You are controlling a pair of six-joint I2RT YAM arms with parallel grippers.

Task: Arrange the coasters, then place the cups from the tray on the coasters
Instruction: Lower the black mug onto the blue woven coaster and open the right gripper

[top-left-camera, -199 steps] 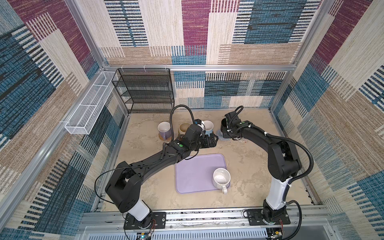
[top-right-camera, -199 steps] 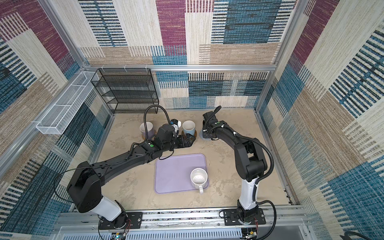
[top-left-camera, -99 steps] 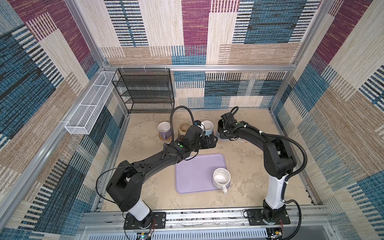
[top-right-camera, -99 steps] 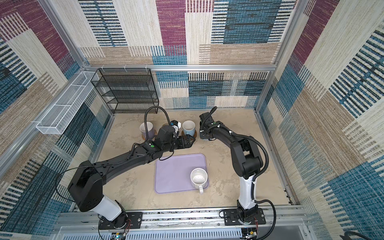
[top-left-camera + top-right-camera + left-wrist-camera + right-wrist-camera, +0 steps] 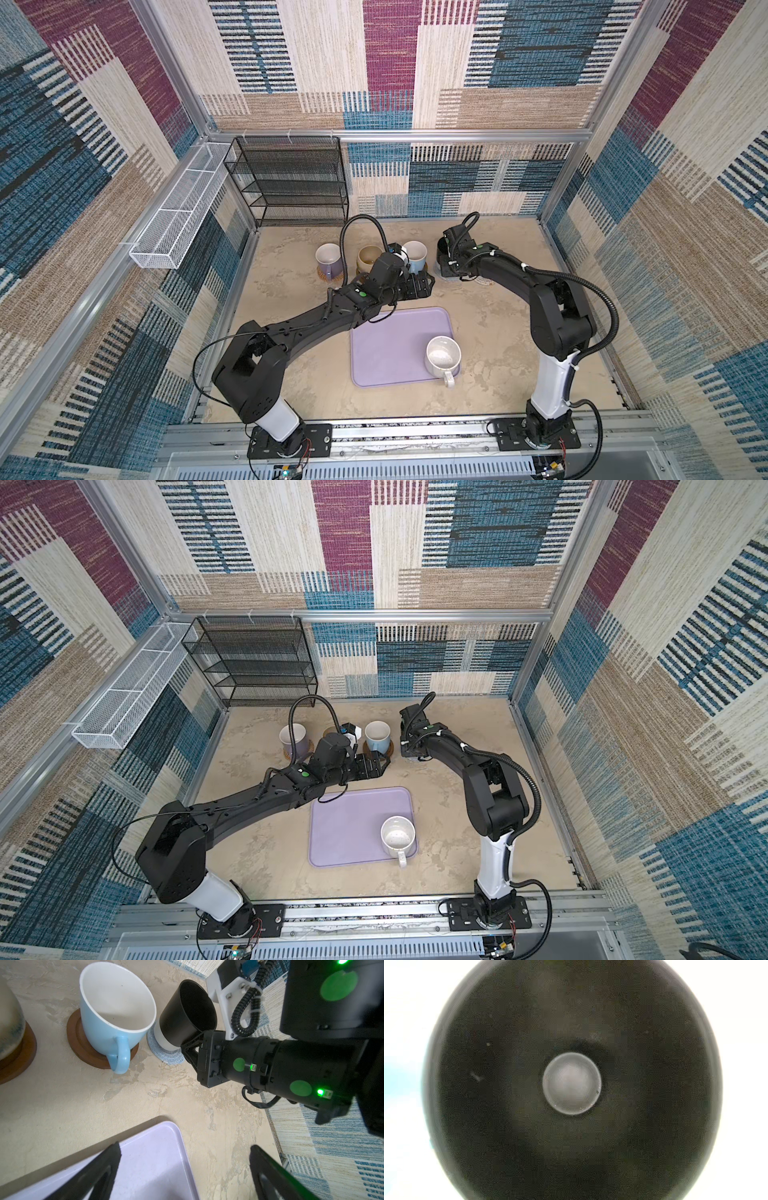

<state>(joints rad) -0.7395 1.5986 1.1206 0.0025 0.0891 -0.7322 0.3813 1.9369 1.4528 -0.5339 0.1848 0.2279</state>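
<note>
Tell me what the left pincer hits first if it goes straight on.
Likely the right pincer, shut on the black cup. Depth is unclear, so it may pass short of it.

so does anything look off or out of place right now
Nothing spilled or broken. The black cup, held at its handle by the right gripper, looks tilted, off-centre over the grey-blue coaster. The speckled white cup sits at the tray corner, handle past the rim.
</note>
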